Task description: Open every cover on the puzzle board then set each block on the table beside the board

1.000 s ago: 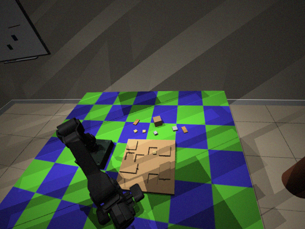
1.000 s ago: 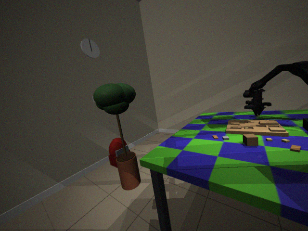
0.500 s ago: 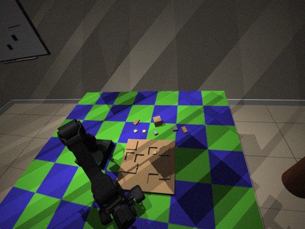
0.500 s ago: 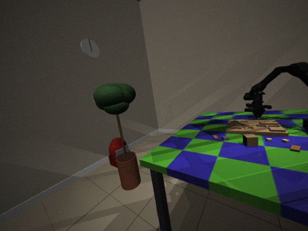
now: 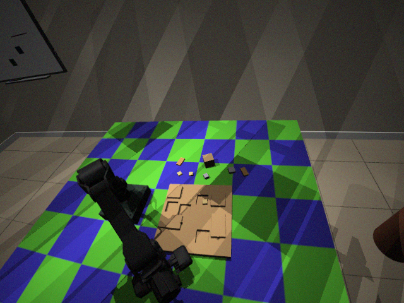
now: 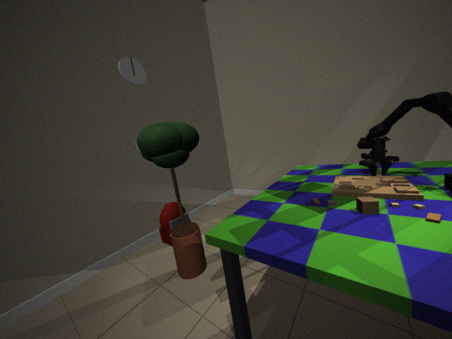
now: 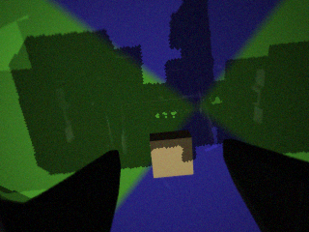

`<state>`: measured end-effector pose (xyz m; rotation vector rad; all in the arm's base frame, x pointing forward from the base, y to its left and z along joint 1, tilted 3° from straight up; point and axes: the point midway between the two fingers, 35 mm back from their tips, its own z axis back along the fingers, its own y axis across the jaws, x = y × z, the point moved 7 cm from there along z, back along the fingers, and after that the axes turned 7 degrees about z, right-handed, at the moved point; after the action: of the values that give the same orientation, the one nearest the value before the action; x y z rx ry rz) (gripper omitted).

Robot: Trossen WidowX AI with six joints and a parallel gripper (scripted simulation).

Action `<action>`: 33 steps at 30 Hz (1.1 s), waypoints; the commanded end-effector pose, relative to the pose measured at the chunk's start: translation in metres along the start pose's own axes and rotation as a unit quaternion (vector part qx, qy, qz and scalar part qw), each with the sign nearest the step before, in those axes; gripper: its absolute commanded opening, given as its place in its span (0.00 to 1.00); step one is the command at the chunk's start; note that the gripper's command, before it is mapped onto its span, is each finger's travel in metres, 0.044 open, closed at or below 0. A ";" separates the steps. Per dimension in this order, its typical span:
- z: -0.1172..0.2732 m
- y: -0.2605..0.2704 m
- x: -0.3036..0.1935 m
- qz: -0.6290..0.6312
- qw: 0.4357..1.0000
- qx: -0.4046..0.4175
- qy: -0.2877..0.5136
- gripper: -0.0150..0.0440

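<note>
My gripper (image 6: 378, 172) (image 7: 171, 153) is open beyond the board's edge on the far side from the loose blocks. A tan block (image 7: 172, 161) lies between the spread fingers, touching neither; the top view hides it behind the hand. The wooden board (image 5: 187, 242) (image 6: 379, 195) has several open-looking wells. A small pale block (image 5: 204, 201) sits in its upper middle well. Covers show at the upper left (image 5: 175, 191), left (image 5: 171, 222), upper right (image 5: 218, 199) and lower right (image 5: 218, 225). Whether every well is uncovered I cannot tell.
Beyond the board on the table lie a larger cube (image 5: 207, 160) (image 6: 368, 205), an orange block (image 5: 180, 161) (image 6: 433, 217), two small pale blocks (image 5: 179, 173) (image 5: 190, 173), two grey blocks (image 5: 206, 176) (image 5: 231, 170) and a brown block (image 5: 244, 171). The arm base (image 5: 138, 199) stands left of the board.
</note>
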<state>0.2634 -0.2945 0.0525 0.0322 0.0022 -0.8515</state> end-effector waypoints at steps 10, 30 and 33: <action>0.018 0.000 0.002 0.000 1.000 0.000 -0.001 1.00; 0.077 0.000 -0.001 -0.001 1.000 -0.001 0.000 1.00; 0.077 0.004 -0.001 0.006 1.000 -0.001 0.000 0.91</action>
<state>0.2622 -0.2952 0.1257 0.0344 0.0078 -0.8544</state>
